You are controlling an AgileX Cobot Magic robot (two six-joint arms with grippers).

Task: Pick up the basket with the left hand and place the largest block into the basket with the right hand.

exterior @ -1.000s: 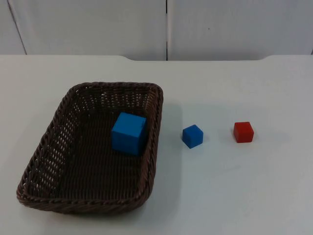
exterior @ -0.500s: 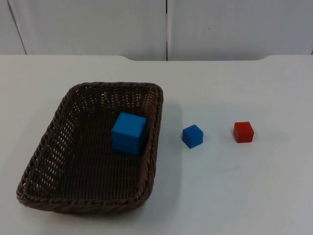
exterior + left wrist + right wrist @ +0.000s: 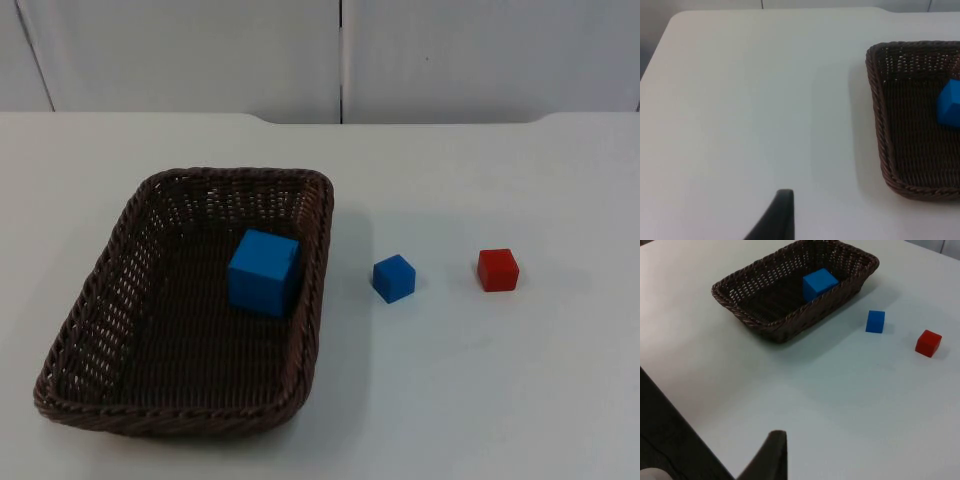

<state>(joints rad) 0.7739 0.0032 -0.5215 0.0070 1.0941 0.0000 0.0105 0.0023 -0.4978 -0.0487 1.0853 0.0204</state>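
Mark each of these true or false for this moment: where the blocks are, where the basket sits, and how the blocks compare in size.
1. The large blue block lies inside the wicker basket. True.
2. The small blue block is also in the basket. False: it stands on the white table, beside the basket and apart from it.
3. The red block is the largest block. False: the blue block in the basket is clearly the biggest.
4. The basket rests on the table. True.
5. The red block touches the small blue block. False: bare table shows between them.
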